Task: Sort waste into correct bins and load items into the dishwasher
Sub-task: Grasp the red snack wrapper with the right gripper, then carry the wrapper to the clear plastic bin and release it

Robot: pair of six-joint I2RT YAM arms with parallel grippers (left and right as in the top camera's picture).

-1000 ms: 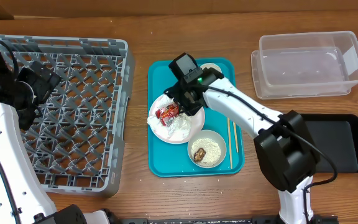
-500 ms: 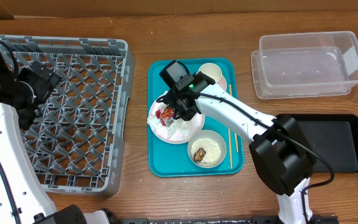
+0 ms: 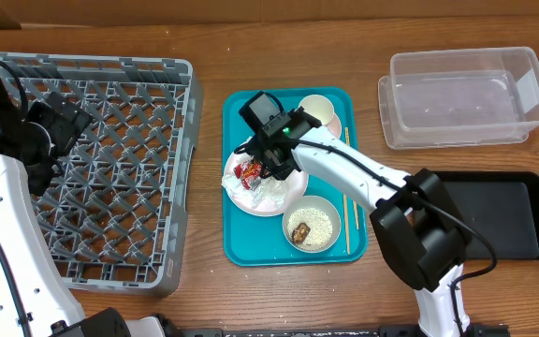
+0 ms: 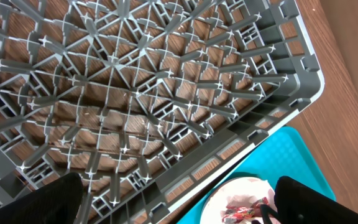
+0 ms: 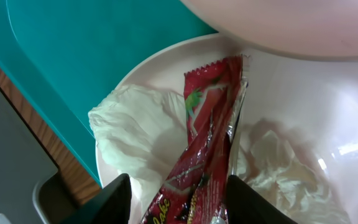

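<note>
Moved: right arm has shifted slightly left over the teal tray (image 3: pixel 241 234) since a second ago, uncovering more of a pale bowl (image 3: pixel 318 112) at the tray's far edge; left arm has not shifted.
Right claw (image 5: pixel 180 186): fingers partway apart, astride the wrapper (image 5: pixel 207 137), not clamped on it.
Wrapper: red and white, lying on the plate (image 3: pixel 295 180), with one end between the right fingers.
Tissue (image 5: pixel 129 130): crumpled on the plate, on both sides of the wrapper.
Rice bowl (image 3: pixel 338 223): near end of the teal tray, holding rice (image 3: pixel 318 221) and a brown lump (image 3: pixel 299 232); chopsticks (image 3: pixel 348 217) lie just to its right.
Left claw (image 4: pixel 176 202): fingers wide apart, holding nothing, above the rack (image 3: pixel 110 187).
Bins: clear tub (image 3: pixel 461 98) at the counter's (image 3: pixel 204 281) far right; black tray (image 3: pixel 508 211) nearer, beside the right arm's base.
Overhead alone: shows both bins and the rice bowl, but the claw hides where its fingers stand.
Right wrist alone: shows the wrapper between the fingers.
Left wrist alone: shows the rack's corner from close above, with the plate at the frame's lower edge.
</note>
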